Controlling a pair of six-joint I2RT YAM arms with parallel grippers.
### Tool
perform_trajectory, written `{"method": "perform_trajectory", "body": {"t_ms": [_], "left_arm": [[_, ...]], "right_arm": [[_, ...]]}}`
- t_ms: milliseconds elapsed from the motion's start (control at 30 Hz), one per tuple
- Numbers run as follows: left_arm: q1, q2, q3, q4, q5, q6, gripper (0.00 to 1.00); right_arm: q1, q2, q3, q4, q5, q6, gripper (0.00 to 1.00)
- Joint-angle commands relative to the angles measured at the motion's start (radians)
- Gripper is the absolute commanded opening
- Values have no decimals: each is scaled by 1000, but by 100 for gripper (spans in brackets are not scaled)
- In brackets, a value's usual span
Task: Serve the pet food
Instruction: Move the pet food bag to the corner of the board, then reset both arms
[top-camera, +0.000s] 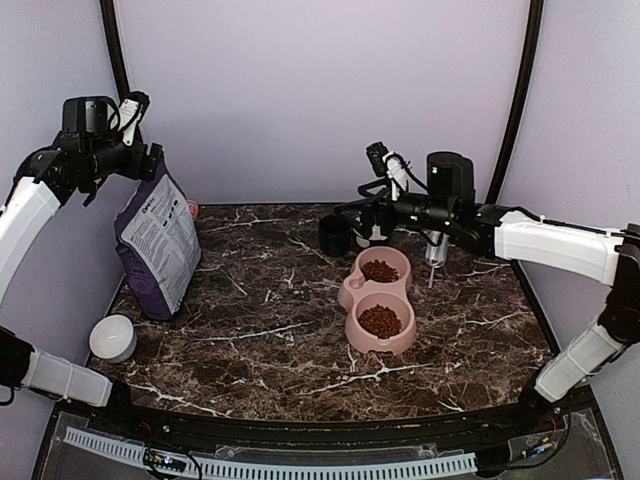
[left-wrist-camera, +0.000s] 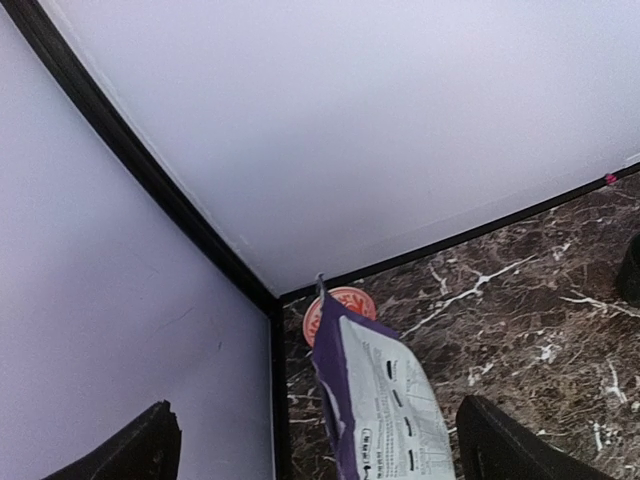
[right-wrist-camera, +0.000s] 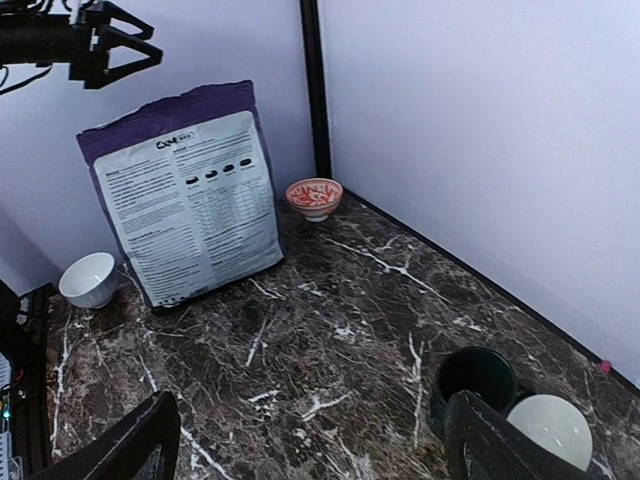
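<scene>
dark brown marble-patterned surface (top-camera: 280, 340) within pale lilac walls (top-camera: 300, 90) carries a pink plastic double bowl (top-camera: 380, 348) right of centre, with reddish-brown dry kibble (top-camera: 380, 320) heaped in both compartments, so serving appears complete and the step in hand is judged to be parting from the purple-and-grey printed bag (top-camera: 160, 250) standing on end at the left edge. left gripper (left-wrist-camera: 318, 425) hangs just above the bag's top, jaws spread wide and empty; right gripper (right-wrist-camera: 312, 430) hovers at the rear, jaws likewise wide and empty. next move calls for lifting clear without toppling the bag.
</scene>
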Motion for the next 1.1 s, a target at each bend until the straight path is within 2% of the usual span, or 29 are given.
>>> {"method": "perform_trajectory", "body": {"t_ms": [0,100,467,800,1067], "left_arm": [[6,-34,47,23,216,-87,99],[5,-17,64,47,299,-127,99],[-7,38,-26,192,557,-277,99],[-132,100,-166,314,530,-278,99],[-152,136,-249,380,535,-302,99]], "right_arm": [[-51,-103,-59,-61,117,-18,93],[-90,-173,-95,-109,229,-21,99],[-281,-453,-429,-62,589,52,100],[-359,-620,-756,240,764,20,100],[-372,-563,-896,470,847,-128,100]]}}
